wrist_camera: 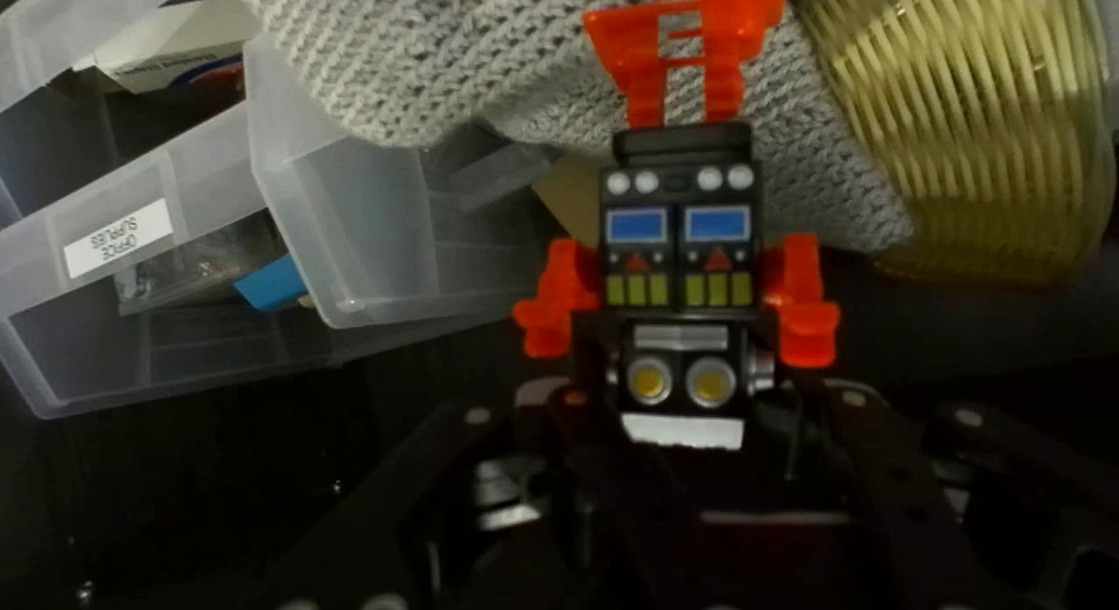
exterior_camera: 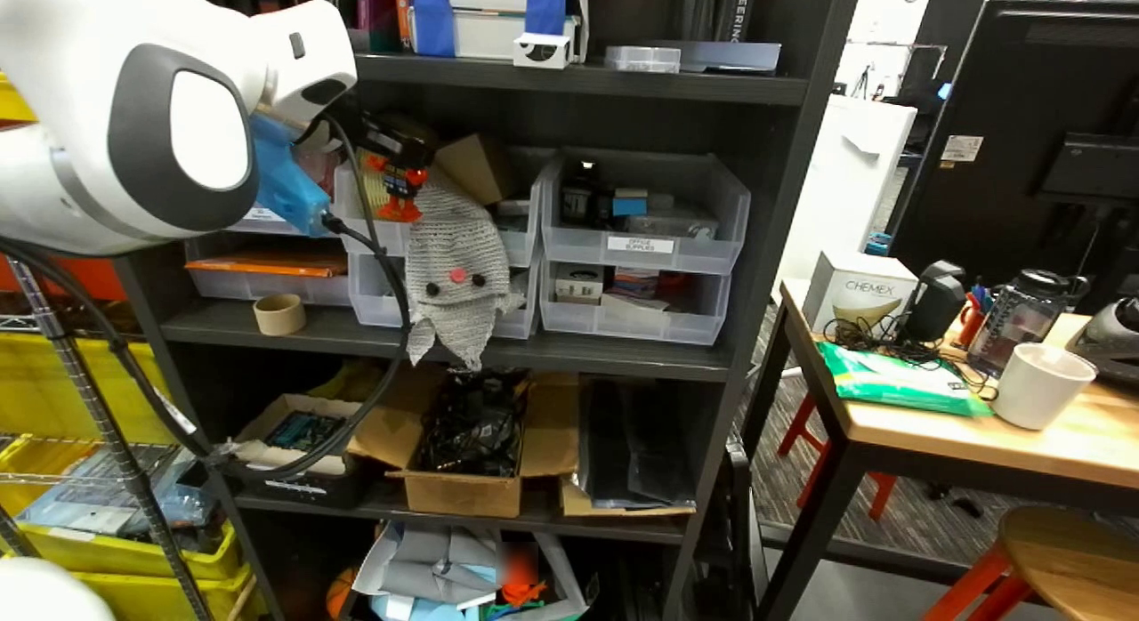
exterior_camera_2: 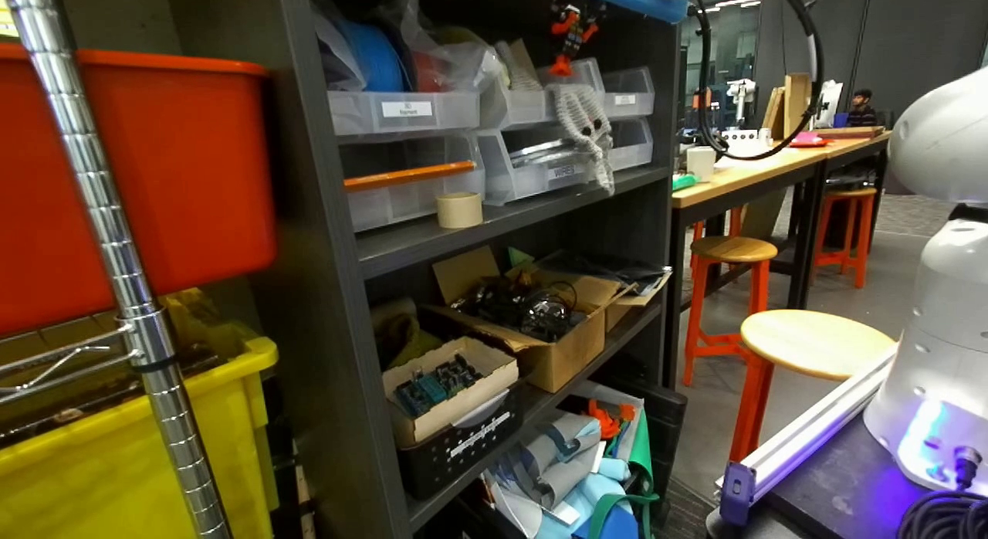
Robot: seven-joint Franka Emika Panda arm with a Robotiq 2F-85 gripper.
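Gripper (wrist_camera: 699,400) clamped on the toy robot (wrist_camera: 677,243) at its head, apparently so body and legs dangle free, near the front edge of the translucent bin (exterior_camera_2: 513,110), whose rim probably supports the draped grey crocheted plush (exterior_camera: 458,238).

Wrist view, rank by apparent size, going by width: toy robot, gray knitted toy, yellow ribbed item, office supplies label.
1. Gray knitted toy
2. Toy robot and yellow ribbed item: about equally wide, so unranked; the former also looks nearer the camera
3. Office supplies label
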